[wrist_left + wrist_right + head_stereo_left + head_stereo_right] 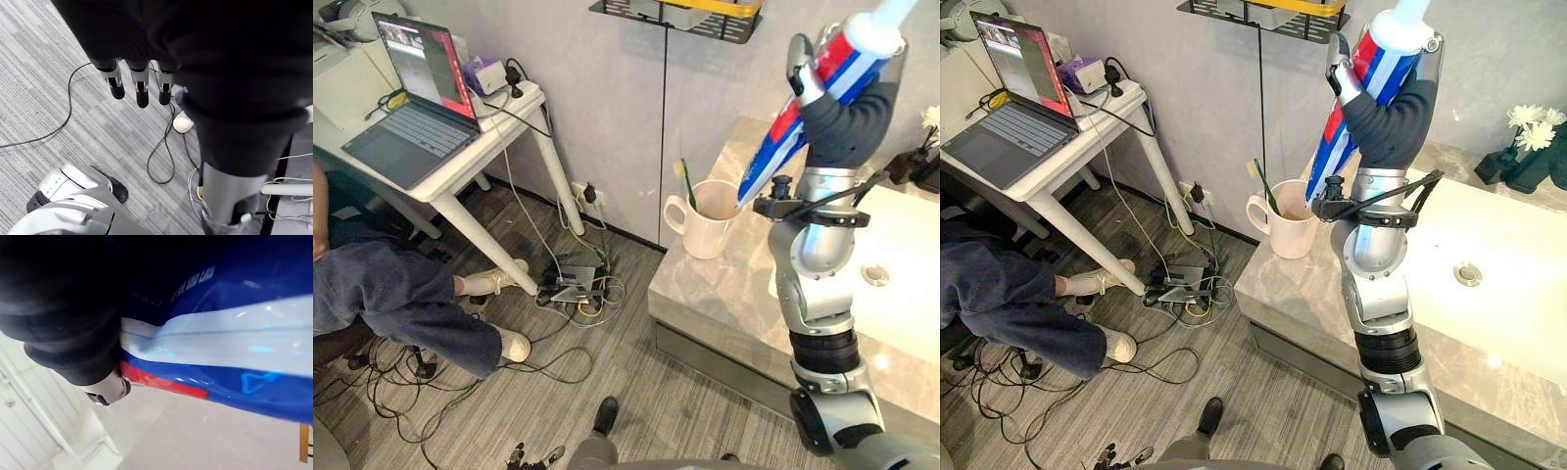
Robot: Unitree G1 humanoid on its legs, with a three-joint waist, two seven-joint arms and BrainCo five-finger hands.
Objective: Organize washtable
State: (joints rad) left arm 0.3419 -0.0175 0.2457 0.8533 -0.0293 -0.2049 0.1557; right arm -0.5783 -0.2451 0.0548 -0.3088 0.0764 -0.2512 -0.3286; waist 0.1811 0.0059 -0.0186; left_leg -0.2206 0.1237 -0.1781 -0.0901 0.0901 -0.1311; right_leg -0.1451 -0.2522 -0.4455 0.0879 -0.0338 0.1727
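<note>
My right hand [847,93] is raised high over the washtable [724,284], shut on a large blue, white and red toothpaste tube [783,137]. The tube slants down, its flat lower end over the mouth of a white mug [705,220] at the counter's left end. A green and yellow toothbrush [685,181] leans in the mug. In the right wrist view the tube [220,333] lies tight against the hand's dark cover. My left hand [139,83] hangs low over the floor with straight fingers and nothing in it.
A white sink basin [1489,264] takes the counter's right part, with white flowers in a dark vase [1528,147] behind. A black wall shelf [675,15] hangs above the mug. To the left stand a white desk [460,166] with a laptop [411,108] and a seated person [391,294].
</note>
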